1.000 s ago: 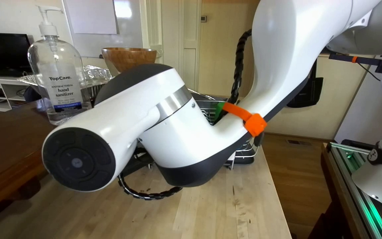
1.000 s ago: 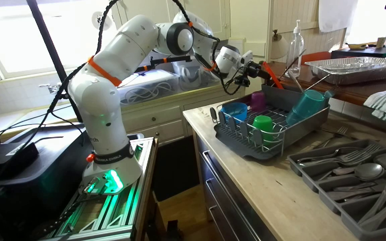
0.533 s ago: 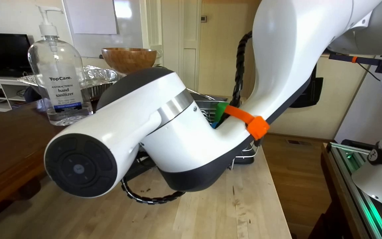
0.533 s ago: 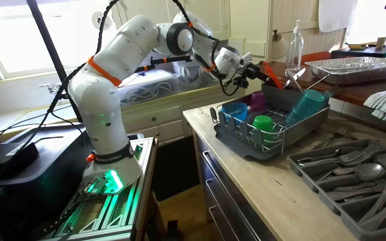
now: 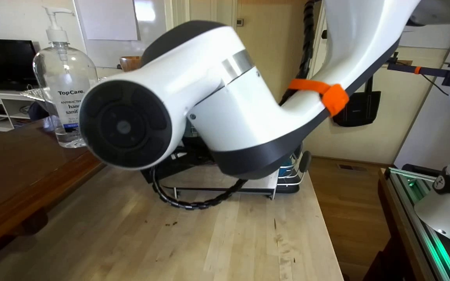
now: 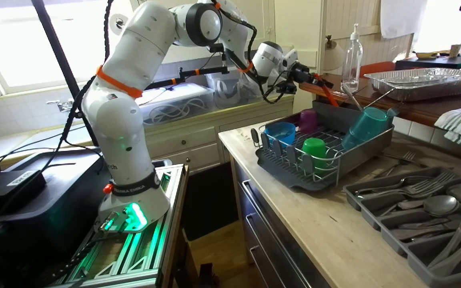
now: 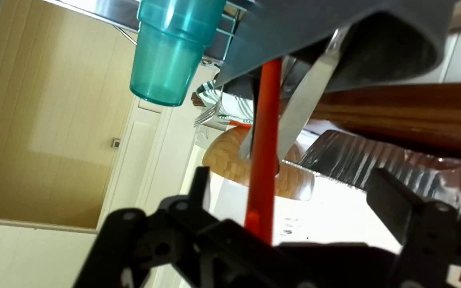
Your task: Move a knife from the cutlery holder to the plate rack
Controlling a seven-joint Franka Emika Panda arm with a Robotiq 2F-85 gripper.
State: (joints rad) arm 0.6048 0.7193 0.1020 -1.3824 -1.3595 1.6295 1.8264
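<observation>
My gripper (image 7: pixel 294 192) is open, its fingers wide apart in the wrist view. A long red utensil (image 7: pixel 263 152) rises between them; whether it touches the gripper I cannot tell. A pale-bladed knife (image 7: pixel 308 98) leans out of the dark grey cutlery holder (image 7: pixel 426 48), apart from both fingers. A grey blade (image 7: pixel 246 146) shows partly behind the red utensil. In an exterior view the gripper (image 6: pixel 323 83) is over the holder (image 6: pixel 330 114), at the far end of the plate rack (image 6: pixel 366 145). The arm covers most of the rack (image 5: pixel 287 183) in an exterior view.
Teal (image 6: pixel 368 126), green (image 6: pixel 314 154), blue (image 6: pixel 280 134) and purple (image 6: pixel 307 121) cups occupy the rack. A cutlery tray (image 6: pixel 396 240) lies on the counter in front. Beyond the holder are a foil pan (image 6: pixel 426 86) and a sanitizer bottle (image 6: pixel 352 66).
The gripper has opened and the arm has risen. A knife that stood up by the fingers tipped over half a second ago and now no longer sticks up in the exterior view.
</observation>
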